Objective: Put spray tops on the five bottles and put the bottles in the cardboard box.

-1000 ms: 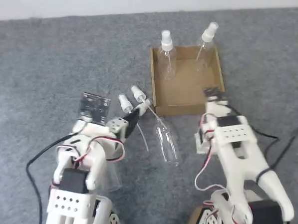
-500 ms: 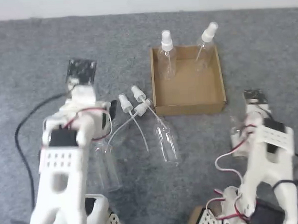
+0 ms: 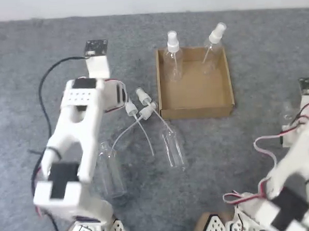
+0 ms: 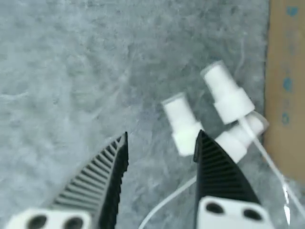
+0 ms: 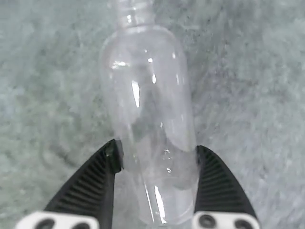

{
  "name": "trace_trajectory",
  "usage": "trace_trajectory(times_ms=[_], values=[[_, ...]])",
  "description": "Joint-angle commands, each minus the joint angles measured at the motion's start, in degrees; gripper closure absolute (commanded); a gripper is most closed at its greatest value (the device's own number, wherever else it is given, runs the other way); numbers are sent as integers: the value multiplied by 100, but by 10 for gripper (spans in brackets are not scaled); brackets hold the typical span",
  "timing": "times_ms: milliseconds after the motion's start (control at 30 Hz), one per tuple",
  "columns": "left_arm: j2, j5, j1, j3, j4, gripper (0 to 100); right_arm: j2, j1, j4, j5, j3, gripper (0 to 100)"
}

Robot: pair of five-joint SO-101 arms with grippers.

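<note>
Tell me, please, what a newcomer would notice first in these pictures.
The box at the far middle of the carpet, with two capped bottles standing along its far wall. Next, the left gripper, open beside the spray tops lying near the box, and the right gripper, closed on a clear bottle.
</note>
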Motion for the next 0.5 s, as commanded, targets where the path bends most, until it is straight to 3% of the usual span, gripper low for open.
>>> trace_trajectory(times_ms=[0,300,467], values=[[475,176,273,-725,220,793,840,75,-75,79,-1046,901],[1442,290,369,-1218,246,799,1719,57,-101,88,-1477,901],[1697,273,343,-1385,237,881,1719,48,-101,88,-1477,901]])
